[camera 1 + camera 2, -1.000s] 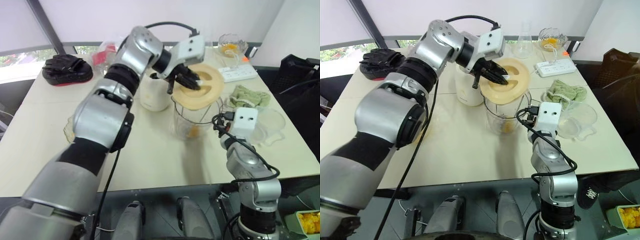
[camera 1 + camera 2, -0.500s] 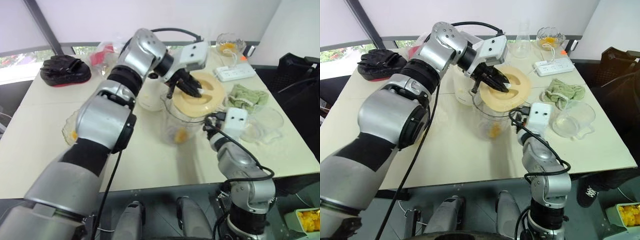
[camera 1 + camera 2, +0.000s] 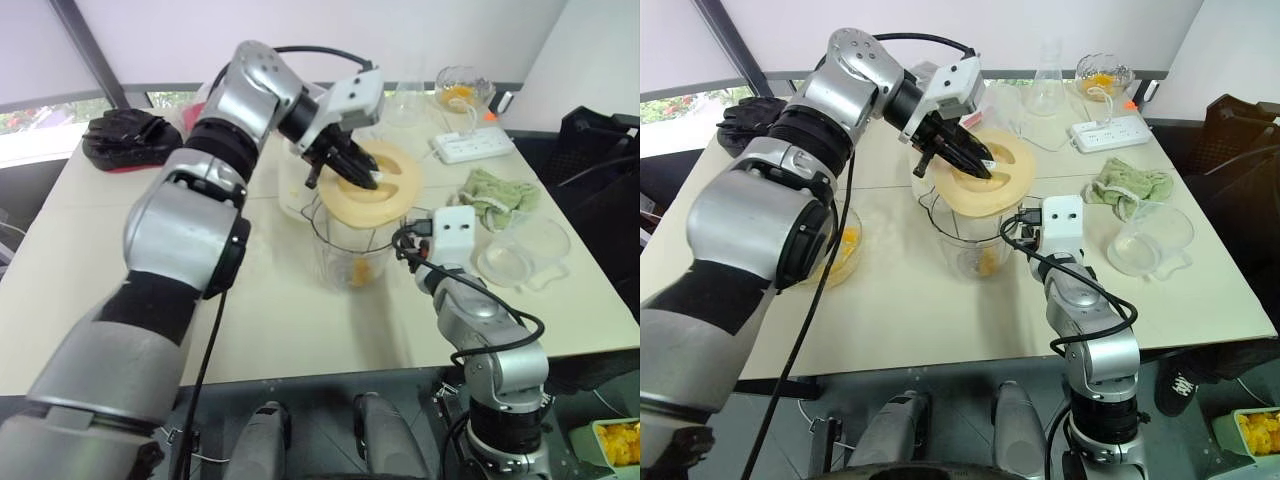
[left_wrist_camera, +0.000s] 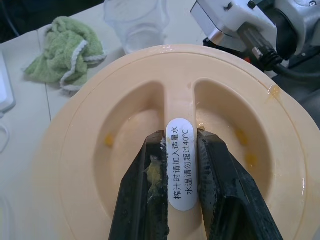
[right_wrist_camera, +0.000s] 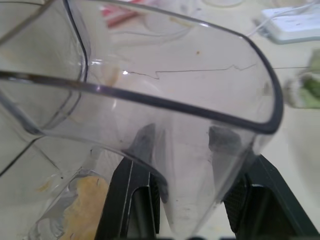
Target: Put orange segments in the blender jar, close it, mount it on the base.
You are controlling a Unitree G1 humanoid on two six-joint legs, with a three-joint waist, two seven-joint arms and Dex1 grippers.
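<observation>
The clear blender jar (image 3: 345, 245) stands on the table with orange segments (image 3: 358, 272) at its bottom. My right gripper (image 5: 192, 182) is shut on the jar's side handle (image 5: 185, 150), one black finger on each side. My left gripper (image 4: 177, 137) is shut on the centre ridge of the pale orange lid (image 3: 385, 190), holding it tilted over the jar's mouth. I cannot tell whether the lid touches the rim. The cream-white base (image 3: 292, 197) stands just behind the jar, partly hidden by the lid.
A scalloped glass bowl (image 3: 840, 250) with orange pieces sits to the left of the jar. On the right are a green cloth (image 3: 495, 190), a clear cup (image 3: 520, 260) and a power strip (image 3: 470, 147). A flask (image 3: 1045, 90), another glass bowl (image 3: 460, 90) and a black glove (image 3: 130, 135) lie at the back.
The camera view has hardly shifted. The jar in my right gripper and the lid in my left have both moved a little to the left, closer to the base. Both grips are unchanged.
</observation>
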